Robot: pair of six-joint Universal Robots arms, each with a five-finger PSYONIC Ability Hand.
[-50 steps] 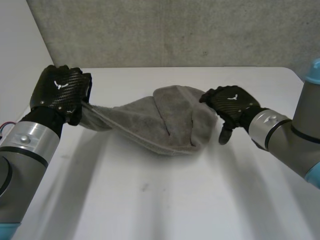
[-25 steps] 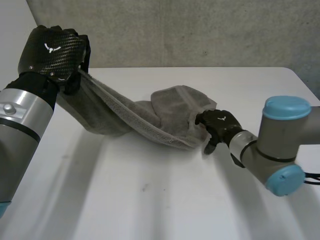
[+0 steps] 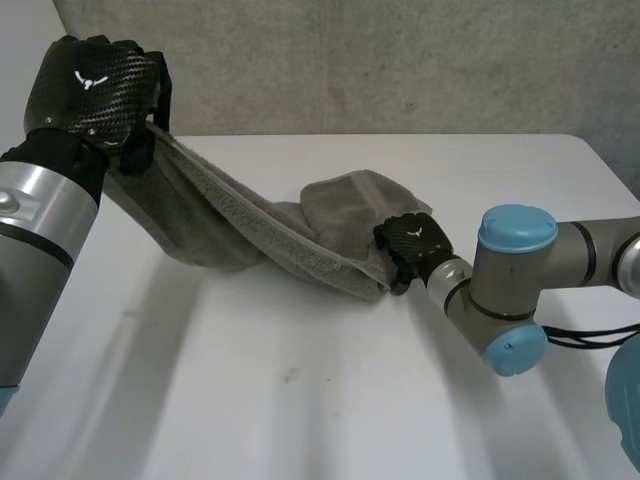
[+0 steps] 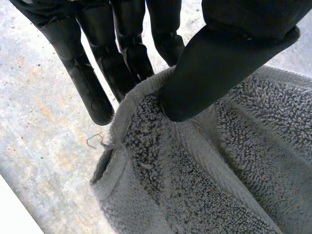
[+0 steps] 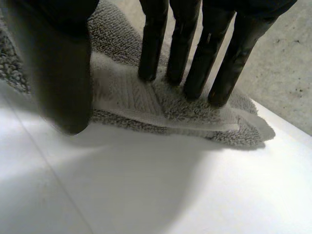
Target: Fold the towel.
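Observation:
A grey towel [image 3: 250, 228] stretches from the raised left hand [image 3: 95, 90] down to the table's middle, where its far end lies bunched. In the left wrist view the thumb [image 4: 219, 68] pinches a hemmed corner of the towel [image 4: 204, 185] against the fingers [image 4: 87, 83]. My right hand [image 3: 410, 245] is low on the table at the towel's right end. Its straight fingers [image 5: 195, 58] press their tips onto the towel's hem [image 5: 146, 105], and its thumb [image 5: 58, 73] hangs apart over the bare table beside the edge.
The white table [image 3: 300, 400] spreads wide in front of the towel. A grey wall [image 3: 400, 60] rises behind the table's far edge. My right arm [image 3: 510, 290] lies low across the table's right side.
My left hand has lifted the towel corner up and leftward, drawing the cloth taut. My right hand has dropped to the table and slid left onto the towel's right end, its arm folding down.

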